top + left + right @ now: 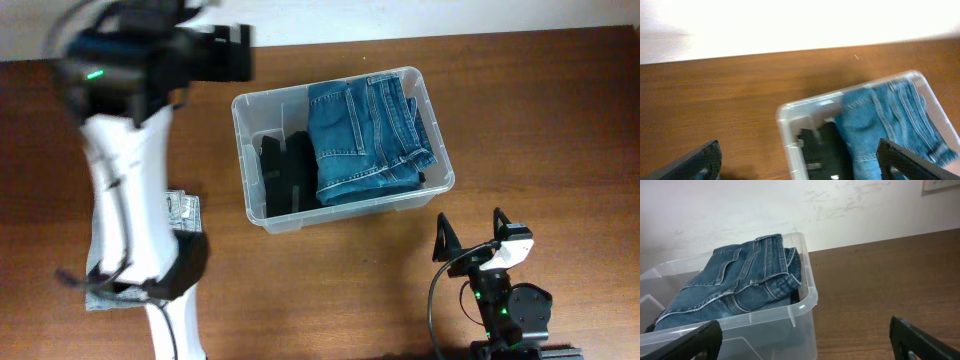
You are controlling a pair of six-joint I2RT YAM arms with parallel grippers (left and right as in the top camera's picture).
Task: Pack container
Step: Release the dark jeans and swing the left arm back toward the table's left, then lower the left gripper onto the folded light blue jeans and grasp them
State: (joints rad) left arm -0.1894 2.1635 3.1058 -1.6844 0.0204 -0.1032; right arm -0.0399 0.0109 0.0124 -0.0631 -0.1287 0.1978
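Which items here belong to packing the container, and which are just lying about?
Job: container; folded blue jeans inside it; black garment beside the jeans, also inside.
Lying about: folded light-blue jeans on the table by the left arm, purpose unclear.

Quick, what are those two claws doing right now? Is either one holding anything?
Left gripper: open, holding nothing.
Right gripper: open, holding nothing.

No readable text (all views).
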